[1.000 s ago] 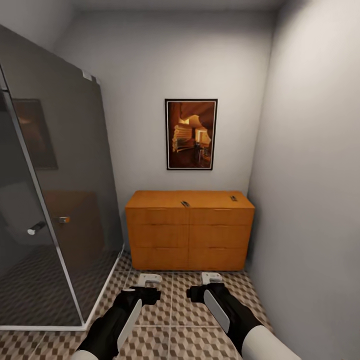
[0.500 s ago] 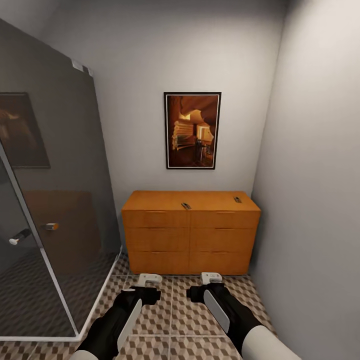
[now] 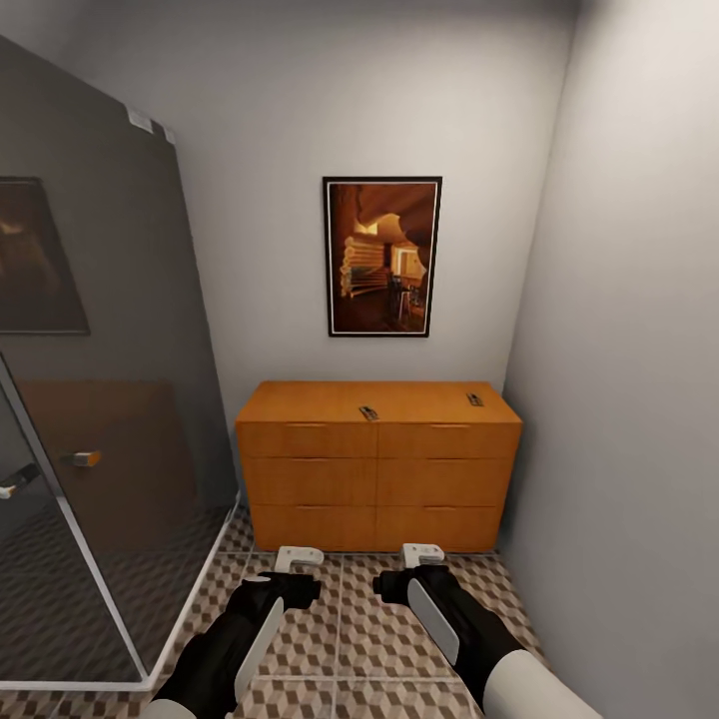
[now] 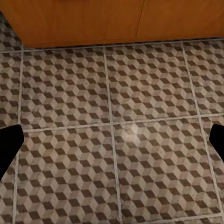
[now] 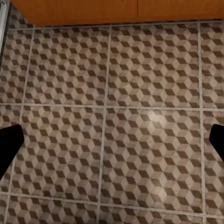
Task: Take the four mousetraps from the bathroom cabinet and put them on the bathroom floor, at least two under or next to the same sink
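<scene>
The orange-brown cabinet (image 3: 377, 469) stands against the far wall, its drawers shut. Two small flat mousetraps lie on its top, one near the middle front edge (image 3: 368, 412) and one toward the right end (image 3: 474, 399); they are too small to show detail. My left gripper (image 3: 298, 557) and right gripper (image 3: 422, 552) hover low over the cube-patterned bathroom floor (image 3: 348, 629), a short way in front of the cabinet. In each wrist view the dark fingertips (image 4: 9, 144) (image 5: 9, 147) stand wide apart with nothing between them. The bathroom sink is out of view.
A dark glass shower enclosure (image 3: 90, 399) with a handle (image 3: 85, 458) fills the left side, its white base rail running along the floor. A grey wall (image 3: 629, 399) closes the right side. A framed picture (image 3: 381, 257) hangs above the cabinet.
The camera has moved closer to the cabinet, which looks slightly larger, and the shower glass has slid leftward in the picture. Both arms keep the same pose.
</scene>
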You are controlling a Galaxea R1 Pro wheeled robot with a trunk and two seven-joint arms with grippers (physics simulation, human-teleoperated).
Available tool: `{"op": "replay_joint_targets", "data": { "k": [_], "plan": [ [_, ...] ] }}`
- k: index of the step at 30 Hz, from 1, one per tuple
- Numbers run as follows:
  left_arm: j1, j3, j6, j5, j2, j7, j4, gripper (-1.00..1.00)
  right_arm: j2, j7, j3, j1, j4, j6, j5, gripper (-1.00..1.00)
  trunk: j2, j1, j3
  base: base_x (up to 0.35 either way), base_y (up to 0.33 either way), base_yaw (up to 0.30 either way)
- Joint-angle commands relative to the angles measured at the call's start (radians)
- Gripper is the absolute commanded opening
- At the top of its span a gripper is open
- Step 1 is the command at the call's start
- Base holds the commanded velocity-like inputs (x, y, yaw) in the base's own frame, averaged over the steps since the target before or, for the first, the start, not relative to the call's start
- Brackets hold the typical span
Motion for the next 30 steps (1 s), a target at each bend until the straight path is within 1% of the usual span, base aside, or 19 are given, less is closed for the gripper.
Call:
{"op": "replay_joint_targets", "data": {
  "k": [1, 16, 22, 30],
  "plan": [
    [0.0, -0.003, 0.004, 0.01, 0.001, 0.009, -0.001, 1.0, -0.001, -0.01, 0.005, -0.001, -0.001, 0.002, -0.01, 1.0, -0.001, 0.0, -0.001, 0.028, -0.011, 0.0],
    [0.0, -0.003, 0.004, 0.01, 0.0, 0.01, -0.001, 1.0, -0.001, -0.01, 0.006, -0.001, -0.001, 0.001, -0.01, 1.0, -0.001, 0.0, -0.002, 0.035, -0.004, 0.0],
    [0.0, -0.002, 0.004, 0.01, 0.0, 0.01, -0.001, 1.0, 0.0, -0.01, 0.007, -0.001, -0.002, 0.001, -0.01, 1.0, -0.001, 0.0, -0.002, 0.172, -0.001, 0.0],
    [0.0, -0.002, 0.004, 0.01, 0.0, 0.01, -0.001, 1.0, 0.001, -0.011, 0.008, -0.001, -0.001, 0.002, -0.01, 1.0, -0.001, 0.0, -0.002, 0.257, -0.022, 0.0]
  ]
}}
